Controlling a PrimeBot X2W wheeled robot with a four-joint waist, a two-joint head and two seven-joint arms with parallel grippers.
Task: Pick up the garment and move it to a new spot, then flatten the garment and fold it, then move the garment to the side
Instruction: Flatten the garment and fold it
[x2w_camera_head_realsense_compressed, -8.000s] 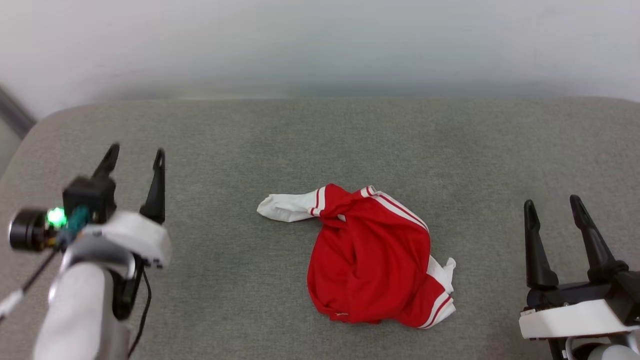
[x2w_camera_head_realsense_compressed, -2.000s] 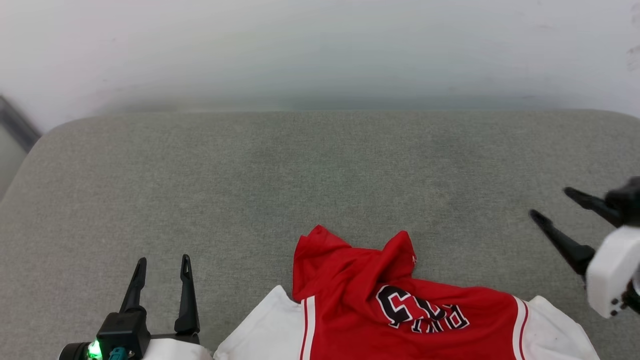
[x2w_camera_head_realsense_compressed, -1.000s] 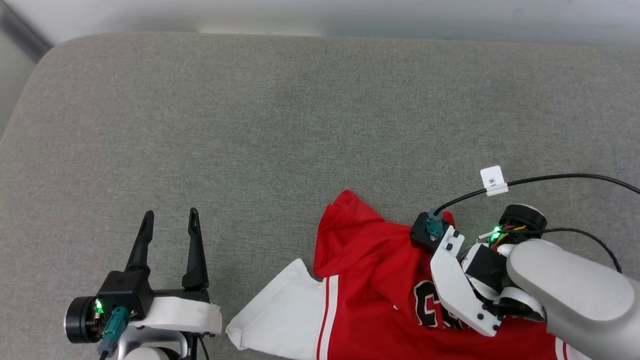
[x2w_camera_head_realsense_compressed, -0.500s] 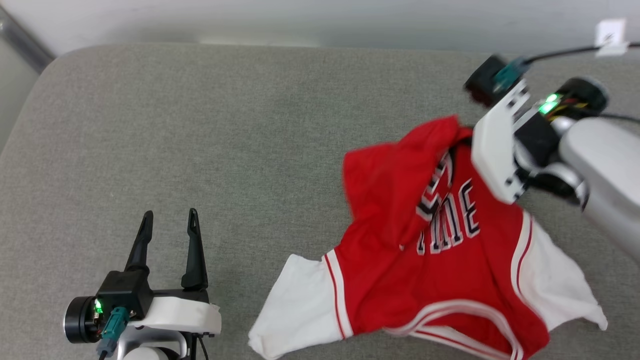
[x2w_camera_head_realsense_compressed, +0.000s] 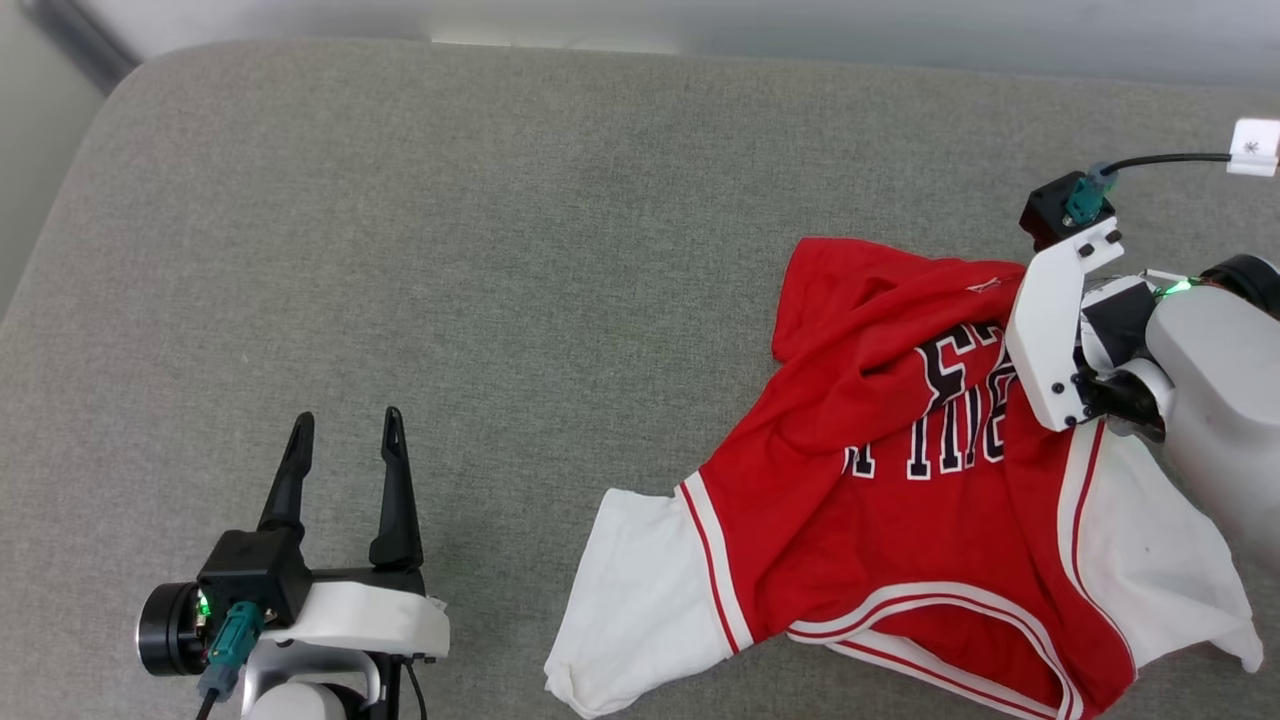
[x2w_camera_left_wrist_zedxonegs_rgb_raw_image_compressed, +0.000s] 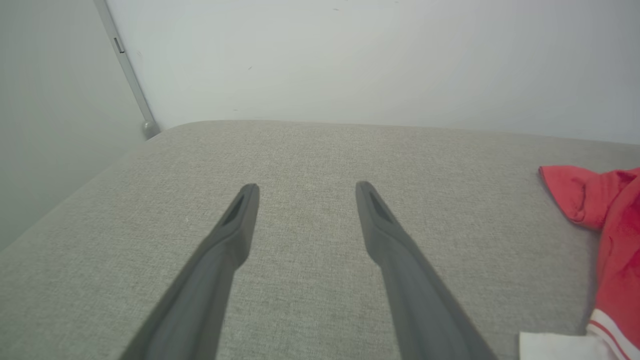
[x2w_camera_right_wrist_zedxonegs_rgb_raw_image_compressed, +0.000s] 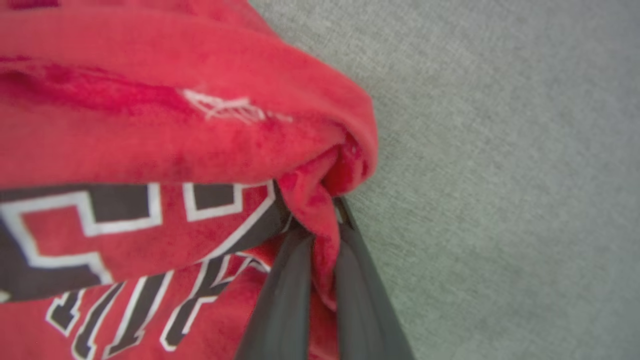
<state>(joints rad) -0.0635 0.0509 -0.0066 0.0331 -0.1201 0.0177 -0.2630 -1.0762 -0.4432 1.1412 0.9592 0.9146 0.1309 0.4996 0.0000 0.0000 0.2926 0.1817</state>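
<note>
Right gripper (x2w_camera_right_wrist_zedxonegs_rgb_raw_image_compressed: 320, 215) first: its two dark fingers are pinched tight on a bunched fold of the garment (x2w_camera_head_realsense_compressed: 900, 500), with red cloth squeezed up between them, just beside the black-and-white lettering (x2w_camera_head_realsense_compressed: 950, 420) at the shirt's far right edge. Seen from above, the white wrist bracket (x2w_camera_head_realsense_compressed: 1050, 320) and pale forearm (x2w_camera_head_realsense_compressed: 1220, 400) sit over that corner of the shirt, and a black cable (x2w_camera_head_realsense_compressed: 1160, 160) with a white tag (x2w_camera_head_realsense_compressed: 1255, 147) runs off to the right. The red T-shirt lies on the right half of the grey cushion (x2w_camera_head_realsense_compressed: 500, 250), partly spread but rumpled. Its far edge is folded over on itself, and the lettering reads upside down from the robot's side. One white sleeve (x2w_camera_head_realsense_compressed: 640, 600) stretches out flat toward the near left, and the other white sleeve (x2w_camera_head_realsense_compressed: 1160, 560) lies beside the forearm at the near right. The striped collar (x2w_camera_head_realsense_compressed: 950, 610) curves along the near edge. Whether the pinched fold is lifted clear of the cushion, I cannot tell. Over at the near left, well apart from the shirt, the left gripper (x2w_camera_head_realsense_compressed: 347, 420) sits above bare cushion with its fingers spread wide and nothing between them, pointing toward the pale wall (x2w_camera_left_wrist_zedxonegs_rgb_raw_image_compressed: 350, 60). A thin metal strip (x2w_camera_left_wrist_zedxonegs_rgb_raw_image_compressed: 127, 75) runs up the wall at the cushion's far left corner.
</note>
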